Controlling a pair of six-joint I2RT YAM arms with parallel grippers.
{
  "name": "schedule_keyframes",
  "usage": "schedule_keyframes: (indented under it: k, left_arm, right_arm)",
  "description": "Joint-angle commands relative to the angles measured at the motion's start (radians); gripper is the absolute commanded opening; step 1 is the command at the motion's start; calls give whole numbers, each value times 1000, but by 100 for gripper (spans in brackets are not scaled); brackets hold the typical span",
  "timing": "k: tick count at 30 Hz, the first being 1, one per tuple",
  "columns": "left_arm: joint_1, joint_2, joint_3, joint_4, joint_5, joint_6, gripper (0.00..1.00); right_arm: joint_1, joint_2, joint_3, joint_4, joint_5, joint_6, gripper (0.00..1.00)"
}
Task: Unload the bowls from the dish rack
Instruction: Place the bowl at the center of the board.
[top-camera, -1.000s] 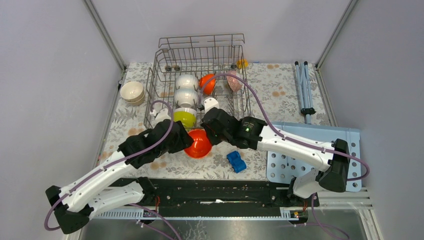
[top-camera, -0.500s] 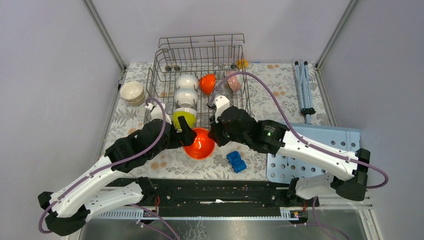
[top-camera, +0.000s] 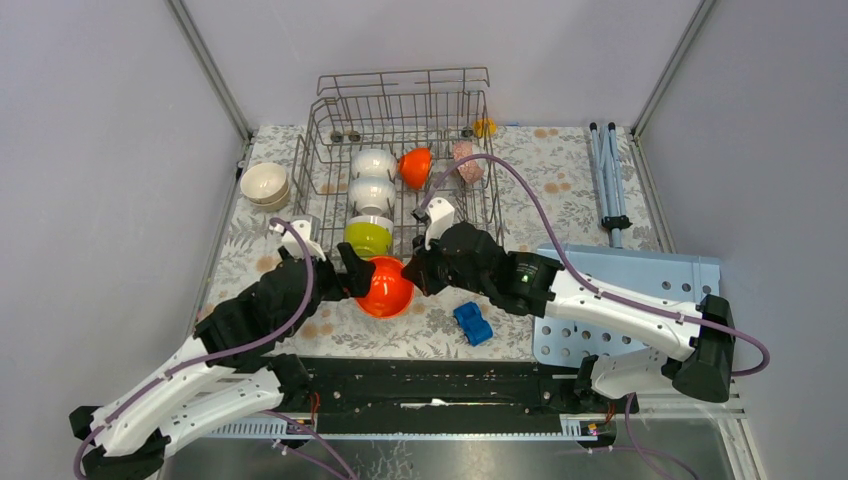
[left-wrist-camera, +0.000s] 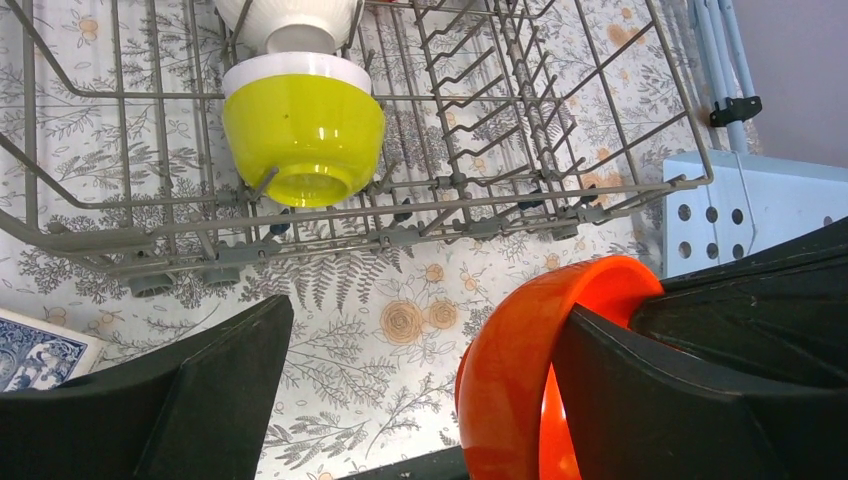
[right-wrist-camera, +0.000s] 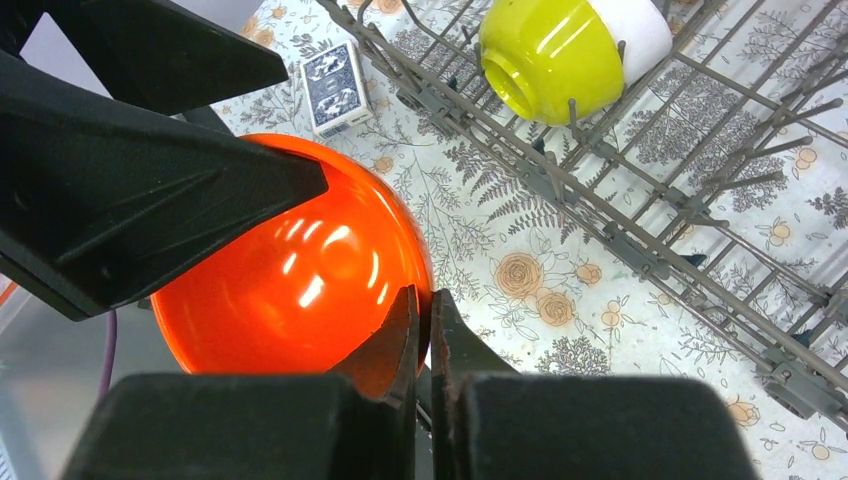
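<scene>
My right pincer (right-wrist-camera: 425, 310) clenches the orange bowl (right-wrist-camera: 290, 280) by its rim, just before the dish rack (left-wrist-camera: 470, 150). My left pincer (left-wrist-camera: 420, 325), released, straddles that rim: I'd back it straight off, no knocking.

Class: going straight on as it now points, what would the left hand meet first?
Probably the glossy orange round bowl, beside one finger of the open left hand; beyond it, the grey wire dish rack. Depth is unclear.

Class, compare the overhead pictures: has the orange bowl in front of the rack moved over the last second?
Yes, slightly: the orange bowl has shifted left, away from the blue toy car, which has stayed put.
</scene>
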Motion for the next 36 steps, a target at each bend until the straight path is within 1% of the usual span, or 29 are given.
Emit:
schedule_keyframes:
  k: [1,8,15,21,24,27,34,36]
  left_arm:
    - [44,-15,-13,121,-241,39,97]
    - [45,15,-42,171,-11,45,99]
    - [46,72,-19,189,208,72,99]
    - [44,73,-6,212,334,93,99]
    - [45,68,9,219,365,95,99]
    - [45,45,33,226,371,98,99]
    - [45,-24,81,231,258,144,99]
    - [43,-33,88,231,225,180,99]
  right_arm:
    - [17,-39,-10,-166,-49,16,0]
    - [17,3,65,-145,38,76,0]
    - [15,55,152,-175,116,65,0]
    - [15,85,199,-213,162,46,0]
    - [7,102,226,-240,187,28,0]
    - [1,105,231,-252,181,19,0]
    - [2,81,197,-306,127,-8,0]
    - [11,68,167,-308,71,-30,0]
